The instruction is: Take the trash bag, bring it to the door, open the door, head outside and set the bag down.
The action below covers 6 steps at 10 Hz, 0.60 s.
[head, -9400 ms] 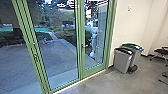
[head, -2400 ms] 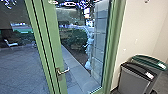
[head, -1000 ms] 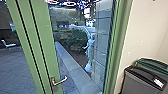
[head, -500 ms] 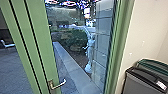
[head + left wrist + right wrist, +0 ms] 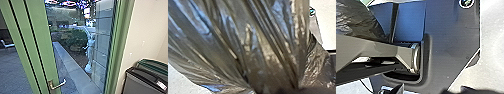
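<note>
From high, the head view faces the door (image 5: 45,45); both wrist views (close up) share the bag (image 5: 243,45).

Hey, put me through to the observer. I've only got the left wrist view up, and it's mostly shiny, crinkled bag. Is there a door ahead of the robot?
Observer: Yes, the head view shows a green-framed glass door.
Operator: Where's its handle on that view?
Observer: The silver lever handle is low in the picture, on the green upright to the left of the glass.
Operator: And what's standing on the other side of that glass panel, indoors?
Observer: To the right in the head view, a dark-topped bin stands in front of a green-topped bin.
</note>
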### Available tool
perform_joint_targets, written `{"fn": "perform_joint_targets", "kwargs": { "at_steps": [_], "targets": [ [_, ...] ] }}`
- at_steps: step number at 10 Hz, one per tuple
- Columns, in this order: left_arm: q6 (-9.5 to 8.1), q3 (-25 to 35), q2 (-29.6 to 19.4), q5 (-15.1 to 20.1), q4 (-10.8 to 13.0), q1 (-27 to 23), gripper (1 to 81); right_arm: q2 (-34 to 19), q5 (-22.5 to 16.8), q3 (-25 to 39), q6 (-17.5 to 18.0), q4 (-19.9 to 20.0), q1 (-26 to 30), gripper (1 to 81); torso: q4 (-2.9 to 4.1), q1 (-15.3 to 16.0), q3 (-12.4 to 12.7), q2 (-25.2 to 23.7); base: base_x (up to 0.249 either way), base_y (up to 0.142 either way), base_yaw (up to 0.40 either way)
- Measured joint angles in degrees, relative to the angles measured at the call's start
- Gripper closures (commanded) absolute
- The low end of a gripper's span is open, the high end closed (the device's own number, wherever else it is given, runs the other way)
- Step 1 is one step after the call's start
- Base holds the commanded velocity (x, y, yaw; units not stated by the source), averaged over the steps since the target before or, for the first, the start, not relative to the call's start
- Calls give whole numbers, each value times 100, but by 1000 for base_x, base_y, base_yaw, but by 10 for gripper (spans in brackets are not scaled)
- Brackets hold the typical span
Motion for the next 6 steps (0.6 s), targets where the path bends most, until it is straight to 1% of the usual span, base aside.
{"fn": "perform_joint_targets", "kwargs": {
  "at_steps": [6],
  "targets": [
    [0,0,5,-22,-2,-16,811,0,7,-2,0,6,-2,10,0,0,0,0,0,0,0]
  ]
}}
